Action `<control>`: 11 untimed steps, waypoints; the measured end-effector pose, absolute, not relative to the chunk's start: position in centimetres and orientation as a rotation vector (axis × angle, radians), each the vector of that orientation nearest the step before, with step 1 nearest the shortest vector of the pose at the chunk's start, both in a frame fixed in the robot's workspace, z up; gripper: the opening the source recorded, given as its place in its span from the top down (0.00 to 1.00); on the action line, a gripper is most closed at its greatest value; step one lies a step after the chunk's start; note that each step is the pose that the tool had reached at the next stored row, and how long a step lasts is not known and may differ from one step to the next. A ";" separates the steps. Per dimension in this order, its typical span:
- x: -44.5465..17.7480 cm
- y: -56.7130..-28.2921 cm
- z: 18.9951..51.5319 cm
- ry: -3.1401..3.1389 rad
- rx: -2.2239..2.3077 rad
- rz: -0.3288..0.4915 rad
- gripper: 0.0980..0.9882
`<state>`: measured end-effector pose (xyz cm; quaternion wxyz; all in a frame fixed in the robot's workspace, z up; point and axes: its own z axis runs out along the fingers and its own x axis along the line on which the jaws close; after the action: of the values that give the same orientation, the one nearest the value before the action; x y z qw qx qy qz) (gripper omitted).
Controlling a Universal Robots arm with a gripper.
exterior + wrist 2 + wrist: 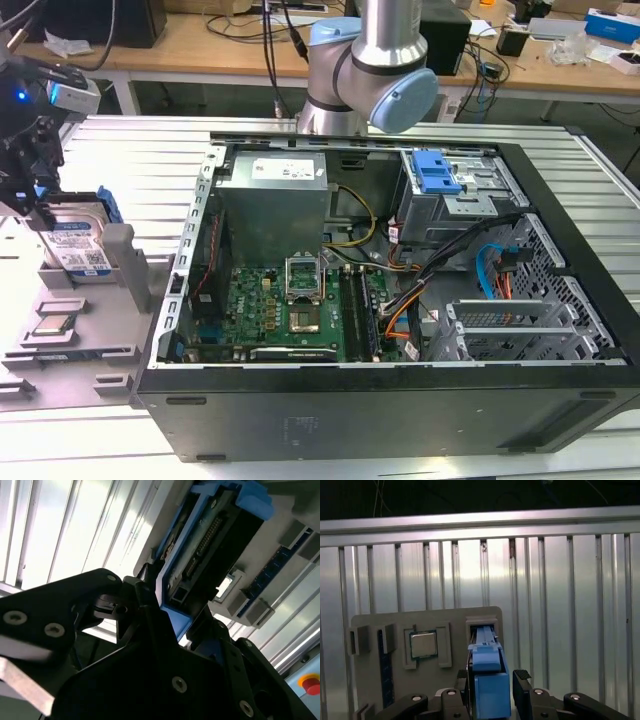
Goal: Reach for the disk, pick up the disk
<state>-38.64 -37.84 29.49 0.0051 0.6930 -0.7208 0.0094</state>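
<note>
The disk (75, 245) is a flat silver drive with a white-and-blue label, framed by a blue plastic bracket. It stands upright on its edge in a slot at one end of the grey tray (95, 320), its labelled face showing in the exterior view.

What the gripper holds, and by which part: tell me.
Cannot be told: the gripper straddles the upper edge of the disk, at its blue bracket, the disk upright in the gray holder.
</note>
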 end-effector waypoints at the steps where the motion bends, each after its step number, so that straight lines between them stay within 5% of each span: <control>1: -38.7 -37.8 29.4 -2.256 2.174 0.027 0.57; 9: -38.8 -37.8 29.3 -2.245 2.184 0.028 0.57; 11: -38.8 -37.8 29.3 -2.245 2.184 0.028 0.70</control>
<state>-38.84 -37.84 29.31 0.0047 0.6974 -0.7166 0.0090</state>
